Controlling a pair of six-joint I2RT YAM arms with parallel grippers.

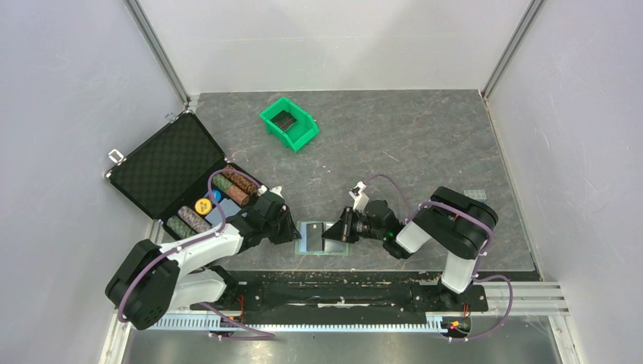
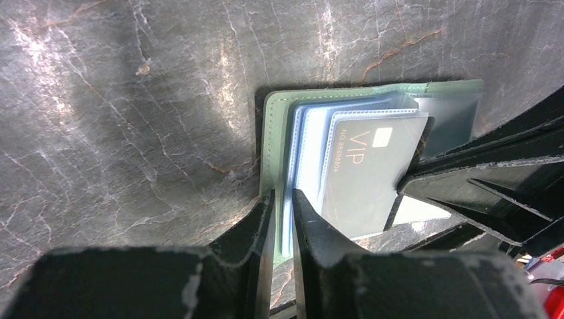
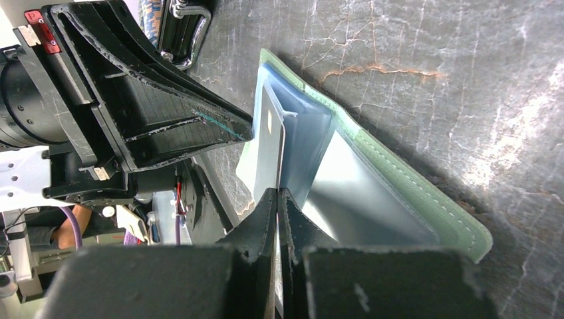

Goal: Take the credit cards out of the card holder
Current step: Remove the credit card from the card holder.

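Pinching the left edge of the card holder [image 2: 273, 143], the left gripper [image 2: 282, 219] is anchoring it on the table [image 2: 133, 100] so the right gripper [image 3: 277, 199], clenching a dark credit card [image 2: 362, 173] at its right half, is getting firm resistance.

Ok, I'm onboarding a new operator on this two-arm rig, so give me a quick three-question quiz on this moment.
1. True or false: the card holder lies folded shut.
2. Which gripper pinches the VIP card: A, the left gripper, or B, the right gripper?
3. What sits inside the open black case?
Key: 1 false, it lies open on the table. 2 B; the left gripper clamps the card holder's edge. 3 poker chips.
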